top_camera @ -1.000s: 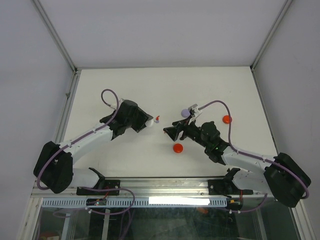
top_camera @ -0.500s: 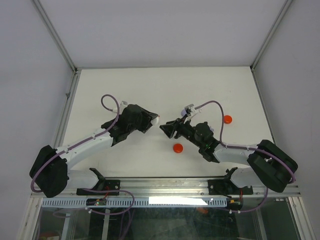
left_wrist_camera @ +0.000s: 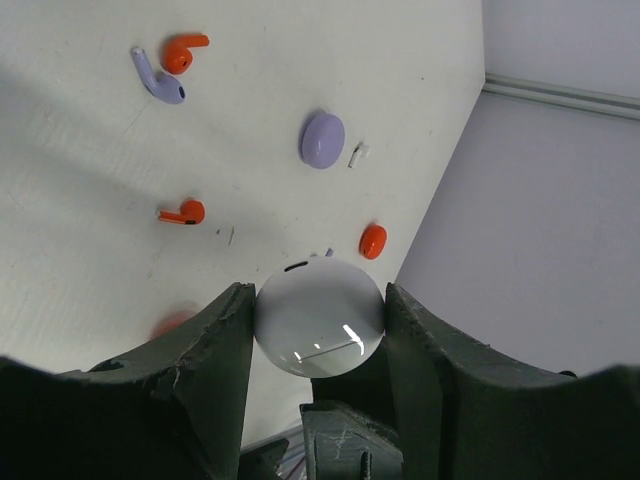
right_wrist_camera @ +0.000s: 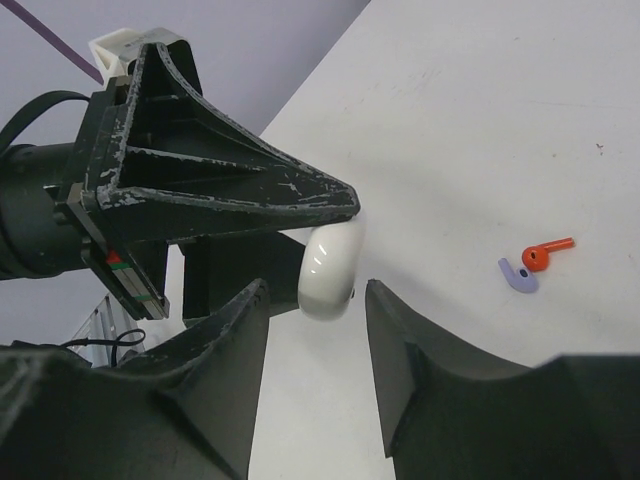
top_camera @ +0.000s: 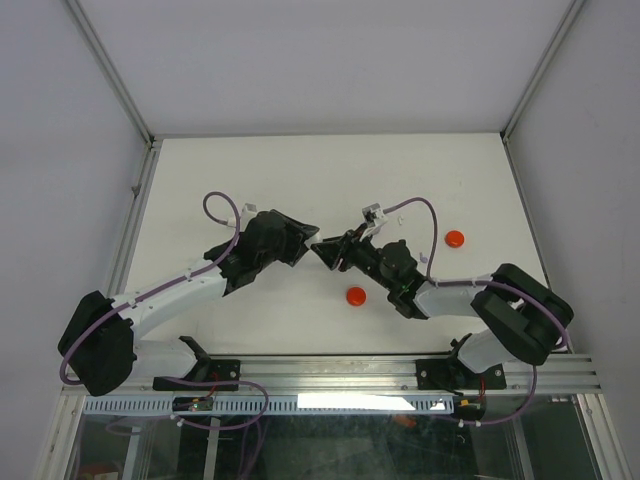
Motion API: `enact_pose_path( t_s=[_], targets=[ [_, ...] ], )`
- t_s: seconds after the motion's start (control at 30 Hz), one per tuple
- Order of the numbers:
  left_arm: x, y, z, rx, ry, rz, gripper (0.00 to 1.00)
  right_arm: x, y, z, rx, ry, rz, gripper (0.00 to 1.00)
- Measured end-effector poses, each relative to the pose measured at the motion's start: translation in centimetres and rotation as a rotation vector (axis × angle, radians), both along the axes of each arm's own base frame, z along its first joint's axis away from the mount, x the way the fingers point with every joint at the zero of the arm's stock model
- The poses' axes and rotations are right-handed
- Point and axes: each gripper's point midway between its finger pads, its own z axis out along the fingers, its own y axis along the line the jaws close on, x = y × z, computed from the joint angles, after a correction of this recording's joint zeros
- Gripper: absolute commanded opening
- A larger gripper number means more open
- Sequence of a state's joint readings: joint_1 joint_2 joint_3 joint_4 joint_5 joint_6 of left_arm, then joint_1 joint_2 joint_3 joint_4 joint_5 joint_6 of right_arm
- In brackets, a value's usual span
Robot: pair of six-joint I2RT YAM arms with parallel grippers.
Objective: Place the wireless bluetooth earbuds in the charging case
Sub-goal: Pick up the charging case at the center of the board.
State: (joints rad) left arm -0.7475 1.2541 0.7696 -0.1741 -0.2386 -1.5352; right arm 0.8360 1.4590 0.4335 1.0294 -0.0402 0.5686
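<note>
Left gripper [left_wrist_camera: 318,296] is clamped on the white charging case [left_wrist_camera: 320,322], one finger on each side of the round body, holding it up off the table [left_wrist_camera: 90,150]. Right gripper [right_wrist_camera: 316,292] meets it nose to nose at mid-table, with its fingers apart and nothing in them.

From the right wrist camera the case shows edge-on. It sits in the gap just ahead of the right fingertips, flat faces turned toward the two fingers. There's a sliver of gap on either side, so I'd call it apart, not touching. A seam line shows on the case and it looks shut, but the view is too poor to rule out a cracked lid.

The earbuds in view are loose on the table, none in the case. A purple earbud [right_wrist_camera: 517,275] and a red earbud [right_wrist_camera: 545,252] lie just beside each other, off to the right of the case as the right wrist sees it. A second red earbud [left_wrist_camera: 183,212] lies alone, nearer the left gripper. A purple puck [left_wrist_camera: 322,138] sits farther out. From overhead the buds are hidden or too small to pick out.

What matters for the next move is that the case is dead ahead of the free right gripper with its thin axis across the gap. Closing there would land on the flat faces. My judgement is that the right arm does the opening or the bud pickup while the left only holds.
</note>
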Motion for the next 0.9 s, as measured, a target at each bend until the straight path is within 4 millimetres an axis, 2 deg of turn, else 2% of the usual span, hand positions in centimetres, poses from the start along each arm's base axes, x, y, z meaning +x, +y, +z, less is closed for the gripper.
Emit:
enact_pose_path(
  t_s=[0.2, 0.53, 0.6, 0.77, 0.9],
  targets=[
    [0.1, -0.1, 0.3, -0.012, -0.009, 0.003, 0.40, 0.3, 0.2, 0.0, 0.014, 0.000, -0.004, 0.37],
    [0.0, -0.2, 0.2, -0.038, -0.020, 0.011, 0.46, 0.5, 0.1, -0.2, 0.008, -0.005, -0.019, 0.08],
    [0.0, -0.1, 0.3, -0.041, -0.024, 0.011, 0.53, 0.5, 0.1, -0.1, 0.007, -0.009, -0.018, 0.05],
    [-0.4, 0.5, 0.5, -0.023, -0.056, 0.002, 0.78, 0.2, 0.2, 0.1, -0.009, -0.033, 0.003, 0.03],
    [-0.6, 1.2, 1.8, 0.022, -0.135, -0.027, 0.87, -0.4, 0.0, 1.0, -0.033, -0.073, 0.034, 0.01]
  ],
)
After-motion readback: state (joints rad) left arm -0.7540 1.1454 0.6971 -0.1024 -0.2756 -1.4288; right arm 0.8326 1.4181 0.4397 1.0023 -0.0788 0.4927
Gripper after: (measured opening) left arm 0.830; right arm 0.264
